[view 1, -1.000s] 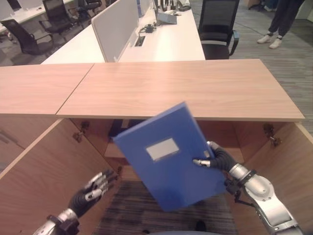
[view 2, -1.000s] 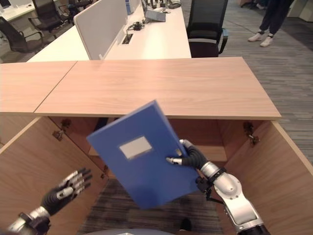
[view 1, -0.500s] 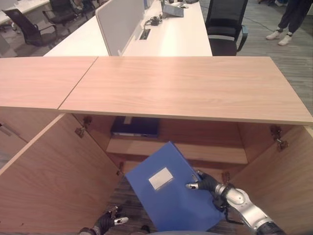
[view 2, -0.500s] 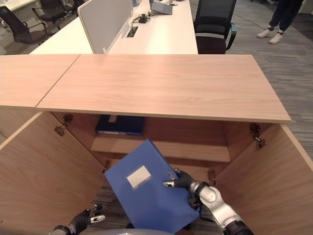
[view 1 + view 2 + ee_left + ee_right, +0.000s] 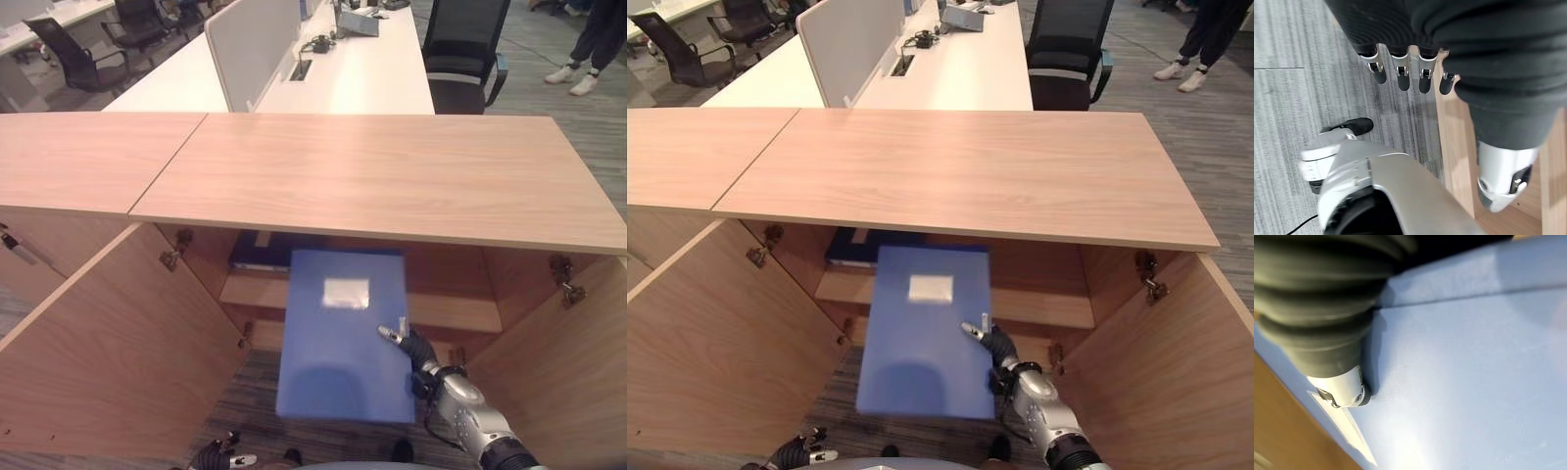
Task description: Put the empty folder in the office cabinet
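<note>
The blue folder (image 5: 343,338) with a white label (image 5: 345,291) is held nearly flat in front of the open office cabinet (image 5: 372,176), its far edge at the inner shelf (image 5: 460,311). My right hand (image 5: 416,351) is shut on the folder's right edge, and the thumb (image 5: 1347,391) presses on the blue cover (image 5: 1459,382). My left hand (image 5: 801,453) hangs low by the left door, and its fingers (image 5: 1400,73) are relaxed over the carpet with nothing in them.
A dark blue folder (image 5: 257,257) lies on the shelf's left part. The cabinet doors stand open at left (image 5: 108,362) and right (image 5: 578,382). Behind are a white desk (image 5: 353,73) with a divider, black chairs (image 5: 465,49) and a person's legs (image 5: 588,39).
The folder has turned from tilted to square with the cabinet and moved forward to the shelf with my right hand. My left hand has dropped lower. The camera shifted slightly.
</note>
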Tool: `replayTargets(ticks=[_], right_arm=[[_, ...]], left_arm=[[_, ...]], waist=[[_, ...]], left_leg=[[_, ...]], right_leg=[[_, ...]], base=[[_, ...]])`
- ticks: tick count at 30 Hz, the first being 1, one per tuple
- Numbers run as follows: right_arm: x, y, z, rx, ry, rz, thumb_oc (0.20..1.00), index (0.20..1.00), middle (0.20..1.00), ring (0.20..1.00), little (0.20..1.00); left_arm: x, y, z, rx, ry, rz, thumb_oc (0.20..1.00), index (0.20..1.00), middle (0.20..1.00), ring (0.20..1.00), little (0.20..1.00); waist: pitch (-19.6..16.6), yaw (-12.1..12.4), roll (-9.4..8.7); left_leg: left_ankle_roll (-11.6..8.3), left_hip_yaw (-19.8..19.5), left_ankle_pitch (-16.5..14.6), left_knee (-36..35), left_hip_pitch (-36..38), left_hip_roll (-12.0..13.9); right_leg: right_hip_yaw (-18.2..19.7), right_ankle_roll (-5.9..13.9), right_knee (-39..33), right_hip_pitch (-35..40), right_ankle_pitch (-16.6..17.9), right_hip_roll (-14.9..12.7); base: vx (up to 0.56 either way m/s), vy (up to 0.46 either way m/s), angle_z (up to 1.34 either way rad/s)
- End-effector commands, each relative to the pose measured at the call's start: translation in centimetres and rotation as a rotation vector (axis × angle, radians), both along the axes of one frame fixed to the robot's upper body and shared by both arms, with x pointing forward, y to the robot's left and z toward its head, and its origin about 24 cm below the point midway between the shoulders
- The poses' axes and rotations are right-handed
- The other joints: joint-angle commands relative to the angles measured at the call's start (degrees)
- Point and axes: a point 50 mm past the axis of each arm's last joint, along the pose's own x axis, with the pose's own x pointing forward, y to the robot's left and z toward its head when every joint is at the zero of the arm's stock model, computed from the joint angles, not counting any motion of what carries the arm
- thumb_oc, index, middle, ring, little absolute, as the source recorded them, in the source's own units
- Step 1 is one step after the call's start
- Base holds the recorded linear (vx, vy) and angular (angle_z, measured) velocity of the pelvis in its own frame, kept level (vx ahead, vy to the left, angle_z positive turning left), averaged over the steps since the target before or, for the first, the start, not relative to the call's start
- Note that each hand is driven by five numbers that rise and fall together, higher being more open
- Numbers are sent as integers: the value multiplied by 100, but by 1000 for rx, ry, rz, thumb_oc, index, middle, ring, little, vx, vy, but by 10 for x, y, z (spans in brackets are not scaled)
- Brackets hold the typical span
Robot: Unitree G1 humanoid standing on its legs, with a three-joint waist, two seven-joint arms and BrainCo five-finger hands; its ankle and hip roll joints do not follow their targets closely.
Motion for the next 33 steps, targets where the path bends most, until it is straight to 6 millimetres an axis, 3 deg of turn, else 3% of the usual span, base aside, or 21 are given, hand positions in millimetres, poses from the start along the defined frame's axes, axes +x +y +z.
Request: replayTargets(ticks=[1, 4, 5, 7, 14, 17, 18, 26, 27, 33], right_arm=[[38, 3, 38, 198, -200, -187, 200, 200, 200, 200, 200], [47, -14, 43, 273, -214, -378, 200, 200, 200, 200, 200], [54, -28, 46, 346, -221, -546, 200, 200, 200, 200, 200], [66, -41, 54, 426, -233, -710, 200, 200, 200, 200, 200], [81, -72, 74, 481, -283, -937, 200, 200, 200, 200, 200], [97, -95, 100, 554, -332, -1077, 200, 200, 200, 200, 200], [97, -96, 100, 555, -334, -1077, 200, 200, 200, 200, 200], [139, -125, 194, 703, -471, -1187, 200, 200, 200, 200, 200], [146, -129, 219, 718, -509, -1181, 200, 200, 200, 200, 200], [152, -137, 257, 740, -552, -1187, 200, 200, 200, 200, 200]], left_arm=[[18, 13, 6, 61, -37, -41, 1000, 1000, 1000, 1000, 1000], [15, 11, 4, 62, -41, -10, 1000, 1000, 1000, 1000, 1000], [19, 9, 5, 60, -75, 63, 1000, 1000, 1000, 1000, 1000], [29, 6, 6, 50, -115, 129, 1000, 1000, 1000, 1000, 1000], [48, 0, 15, 29, -201, 116, 1000, 1000, 1000, 1000, 1000], [68, -4, 23, 12, -276, 132, 1000, 1000, 1000, 1000, 1000], [69, -4, 23, 12, -277, 132, 1000, 1000, 1000, 1000, 1000], [99, -21, 34, -18, -372, 67, 1000, 1000, 1000, 1000, 1000], [103, -22, 36, -13, -379, 41, 1000, 1000, 1000, 1000, 1000], [114, -25, 42, -6, -408, -21, 1000, 1000, 1000, 1000, 1000]], waist=[[59, 92, -150], [43, 125, -140], [54, 179, -137], [114, 258, -124], [242, 381, -52], [432, 462, 50], [435, 465, 51], [890, 672, 334], [999, 726, 392], [1113, 861, 482]], left_leg=[[157, -19, -129, 70, -177, -258], [161, -46, -150, 70, -172, -262], [155, -71, -160, 70, -183, -265], [159, -113, -161, 70, -227, -273], [165, -179, -140, 70, -351, -289], [160, -264, -58, 70, -587, -294], [160, -264, -56, 70, -592, -294], [173, -343, 181, 125, -1218, -290], [169, -331, 218, 222, -1412, -276], [159, -370, 109, 787, -2077, -272]], right_leg=[[432, 230, 134, 660, -972, 19], [406, 231, 131, 672, -984, 23], [374, 234, 128, 682, -997, 27], [361, 243, 125, 679, -1013, 27], [327, 257, 153, 581, -1026, 39], [282, 263, 215, 370, -1032, 34], [281, 263, 220, 362, -1034, 34], [294, 246, 781, -501, -1114, -25], [329, 237, 976, -746, -1152, -59], [384, 212, 1448, -1284, -1285, -172]], base=[[0, 0, 0], [24, -13, 1], [35, -24, 1], [7, -21, 1], [-18, -8, 3], [-97, -14, 13], [-76, -8, 7], [-111, 4, 6], [-97, 5, 3], [-49, -13, 2]])
